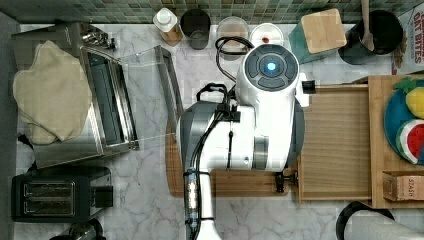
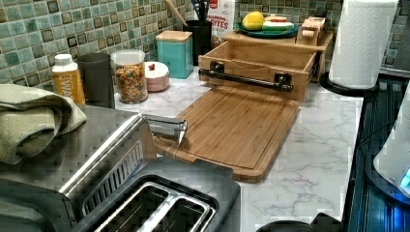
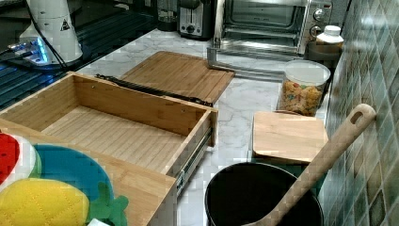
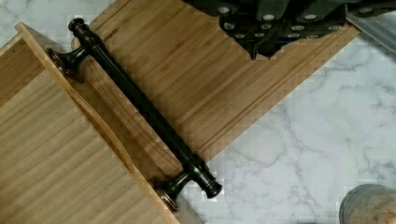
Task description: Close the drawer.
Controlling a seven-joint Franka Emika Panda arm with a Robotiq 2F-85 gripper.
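Observation:
The light-wood drawer [image 1: 335,140] stands pulled out of its wooden stand, its grained bottom bare [image 3: 108,132] and its front panel [image 2: 251,65] facing the cutting board. A dark bar handle [image 4: 140,107] runs along that front [image 2: 246,79] [image 3: 150,89]. My white arm [image 1: 265,110] hangs over the cutting board [image 1: 235,182] and hides the drawer's front edge in the top view. In the wrist view my gripper [image 4: 275,23] is a dark shape above the board [image 4: 196,70], apart from the handle and the drawer [image 4: 46,163].
A toaster oven with its glass door [image 1: 150,95] folded down lies beyond the board [image 3: 179,73]; a cloth [image 1: 50,95] rests on top. A black toaster [image 1: 55,197], jars [image 2: 129,75], a paper-towel roll [image 2: 360,41] and a pot with a wooden spoon [image 3: 263,197] ring the counter.

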